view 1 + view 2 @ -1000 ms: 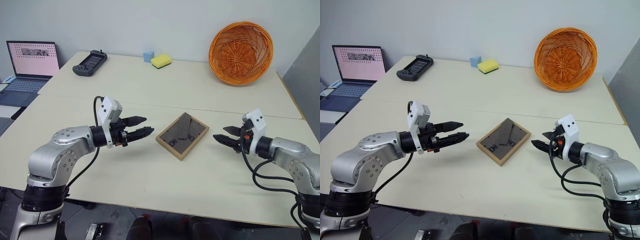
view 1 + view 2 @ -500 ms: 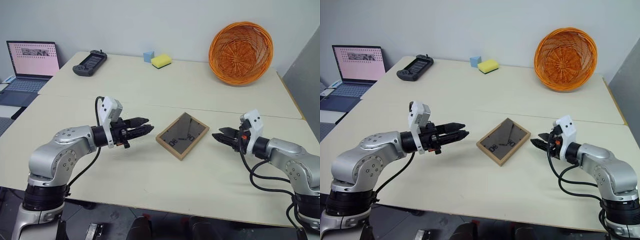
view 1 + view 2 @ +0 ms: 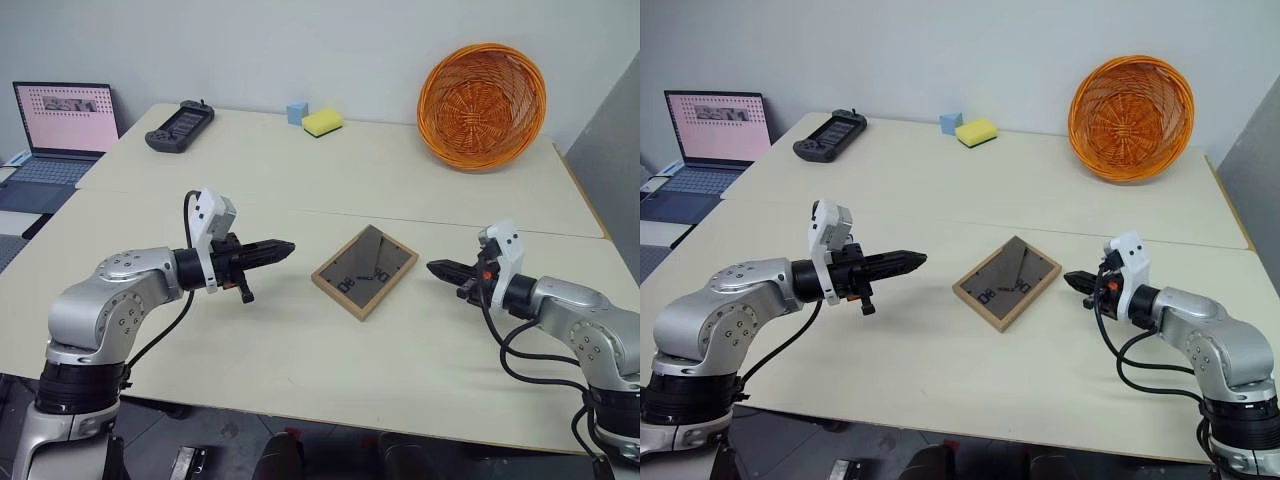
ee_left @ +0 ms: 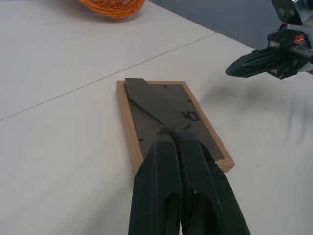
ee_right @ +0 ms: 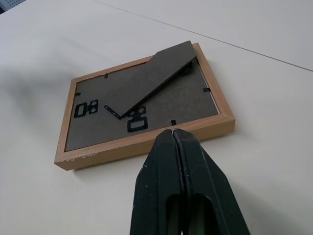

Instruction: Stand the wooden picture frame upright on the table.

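Cream surface (image 3: pixel 300 350) carries the wooden picture frame (image 3: pixel 365 270) face-down at centre, left tool (image 3: pixel 280 247) at nine o'clock and right tool (image 3: pixel 438 268) at three, both pinched together, apparently poised to lever it upright.

Light: bright, even, diffuse, from overhead.
Shadows: soft and faint on the table (image 3: pixel 300 350) beside the wooden picture frame (image 3: pixel 364 270).
Glare: none.
Focus: head views sharp; wrist views soft at near fingers.
Blur: slight smear in left wrist view.

Small rectangular light-wood picture frame (image 3: pixel 364 270): lies face down, front picture hidden. Open laptop (image 3: pixel 55 140): cut off at left edge, screen content too small.
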